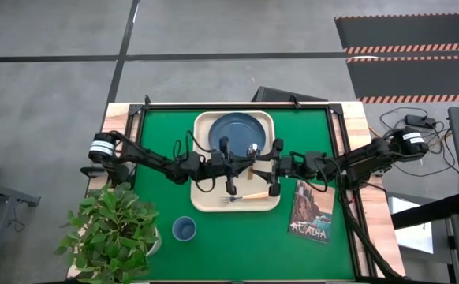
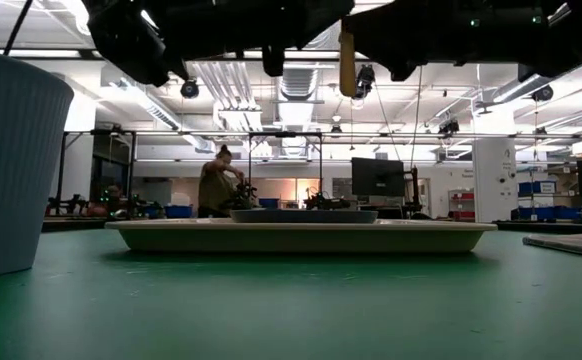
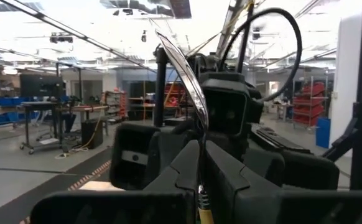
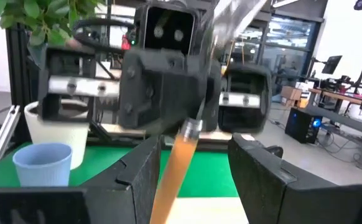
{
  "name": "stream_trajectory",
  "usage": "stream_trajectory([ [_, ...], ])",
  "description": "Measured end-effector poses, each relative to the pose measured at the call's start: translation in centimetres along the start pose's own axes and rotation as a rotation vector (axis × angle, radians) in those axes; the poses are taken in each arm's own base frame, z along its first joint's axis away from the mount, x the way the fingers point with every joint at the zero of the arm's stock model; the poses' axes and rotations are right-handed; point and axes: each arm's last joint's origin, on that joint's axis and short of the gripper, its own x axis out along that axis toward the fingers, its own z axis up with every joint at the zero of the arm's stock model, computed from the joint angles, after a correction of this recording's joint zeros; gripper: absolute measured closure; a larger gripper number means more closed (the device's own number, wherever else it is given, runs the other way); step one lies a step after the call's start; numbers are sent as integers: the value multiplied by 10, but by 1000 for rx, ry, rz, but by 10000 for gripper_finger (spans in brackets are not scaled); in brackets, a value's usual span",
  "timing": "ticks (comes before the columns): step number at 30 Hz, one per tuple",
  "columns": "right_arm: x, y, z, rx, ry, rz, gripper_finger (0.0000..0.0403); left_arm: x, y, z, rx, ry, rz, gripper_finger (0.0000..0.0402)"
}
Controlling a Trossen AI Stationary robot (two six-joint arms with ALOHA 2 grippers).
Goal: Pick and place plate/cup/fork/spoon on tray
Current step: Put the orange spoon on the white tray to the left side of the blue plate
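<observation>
Left gripper clamps the spoon above the tray; right gripper, at its 3 o'clock, spread for handover

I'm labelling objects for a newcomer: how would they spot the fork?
Find the cream tray in the middle of the green mat. The fork lies flat along its near edge, below the blue plate. It alone has tines; the spoon is held up between the pincers.

A dusty-blue plate is carried on a cream tray. A lighter blue cup is shown on the green mat. An orange-tan handle is displayed by the spoon.
</observation>
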Motion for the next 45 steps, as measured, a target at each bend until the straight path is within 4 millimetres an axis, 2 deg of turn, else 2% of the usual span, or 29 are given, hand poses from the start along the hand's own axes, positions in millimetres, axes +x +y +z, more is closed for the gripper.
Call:
stream_trajectory([
  [3,0,0,-1,-2,9,3,233,5,-2,-2,7,-3,-29,401],
  [6,0,1,-1,-4,5,10,257,5,-2,0,26,-12,-43,401],
  [14,0,2,0,-22,1,54,377,4,-2,-1,30,-9,-52,400],
  [23,-1,1,-2,-55,30,49,378,1,-1,-4,27,8,-46,400],
  [26,-2,0,-1,-81,47,30,378,0,-1,-5,17,12,-39,388],
  [32,-7,-3,4,-138,100,-22,378,-1,1,-9,-16,53,12,321],
  [38,-15,-9,1,-268,250,-173,378,-4,2,-12,-48,74,36,245],
  [45,-25,-17,-4,-479,444,-368,378,-5,10,-21,-142,214,71,205],
])
